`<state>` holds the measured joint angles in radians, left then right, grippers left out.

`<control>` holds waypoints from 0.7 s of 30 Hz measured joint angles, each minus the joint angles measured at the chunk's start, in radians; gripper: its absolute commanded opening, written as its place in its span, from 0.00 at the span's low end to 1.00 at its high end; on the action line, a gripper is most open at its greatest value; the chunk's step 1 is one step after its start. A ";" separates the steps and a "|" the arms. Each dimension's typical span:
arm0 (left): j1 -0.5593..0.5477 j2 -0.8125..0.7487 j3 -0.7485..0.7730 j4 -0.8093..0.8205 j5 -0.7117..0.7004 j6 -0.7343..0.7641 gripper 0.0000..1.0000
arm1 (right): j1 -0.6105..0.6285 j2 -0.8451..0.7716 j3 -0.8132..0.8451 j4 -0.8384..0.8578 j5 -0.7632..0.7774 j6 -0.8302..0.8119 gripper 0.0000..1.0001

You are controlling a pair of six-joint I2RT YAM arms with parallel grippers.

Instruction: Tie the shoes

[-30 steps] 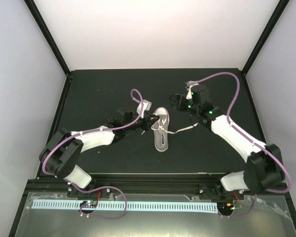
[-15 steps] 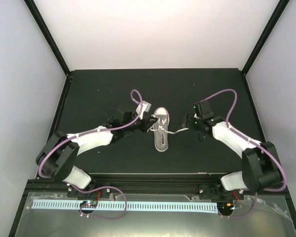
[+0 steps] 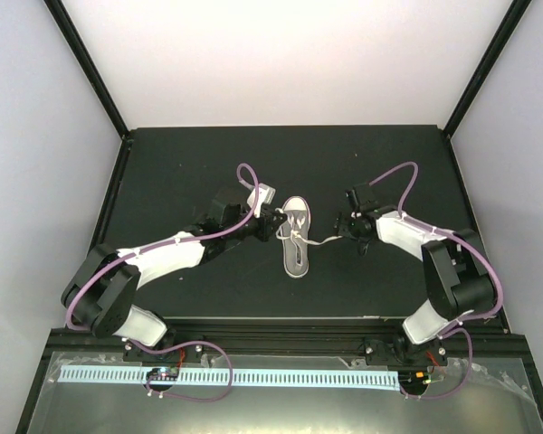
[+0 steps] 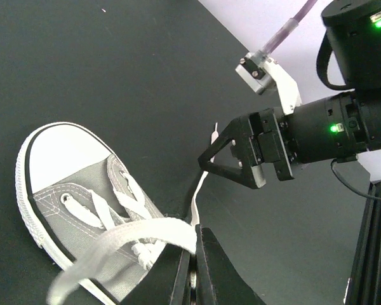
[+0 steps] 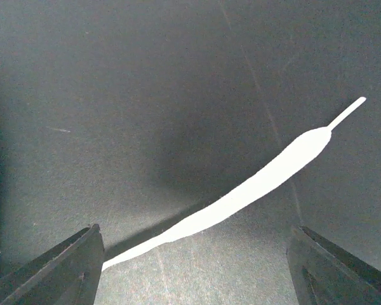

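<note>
The grey sneaker (image 3: 295,240) with white sole and toe cap lies mid-table, toe away from the arms. It also shows in the left wrist view (image 4: 76,197). My left gripper (image 3: 274,224) is at the shoe's left side, shut on a white lace (image 4: 136,236) that loops up from the eyelets (image 4: 193,254). The other lace end (image 3: 326,240) trails right across the mat. My right gripper (image 3: 344,226) is open, low over that lace end (image 5: 241,194), one finger (image 5: 57,273) on each side of it, not touching. It also shows open in the left wrist view (image 4: 241,162).
Black mat (image 3: 181,163) covers the table, with a raised black frame (image 3: 118,181) at the sides. White walls stand behind and beside. Purple cables (image 3: 249,176) arch over both arms.
My right arm has swung down and toward the front of the table to the loose lace end beside the shoe. My left gripper has held the lace, shifting only slightly.
</note>
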<state>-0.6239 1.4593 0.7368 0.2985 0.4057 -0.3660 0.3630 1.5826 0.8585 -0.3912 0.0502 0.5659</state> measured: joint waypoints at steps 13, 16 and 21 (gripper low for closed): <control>0.000 -0.001 0.000 -0.022 -0.009 0.014 0.01 | 0.000 0.101 0.037 0.020 -0.018 -0.011 0.67; 0.000 -0.001 0.000 -0.022 -0.010 0.018 0.01 | 0.001 0.124 0.061 0.029 -0.024 -0.022 0.64; 0.000 -0.001 0.000 -0.037 -0.013 0.029 0.02 | 0.011 0.147 0.079 0.033 -0.011 -0.042 0.53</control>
<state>-0.6239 1.4586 0.7368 0.2619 0.3927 -0.3370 0.3744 1.7294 0.9379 -0.3584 0.0391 0.5236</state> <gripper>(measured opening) 0.016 0.603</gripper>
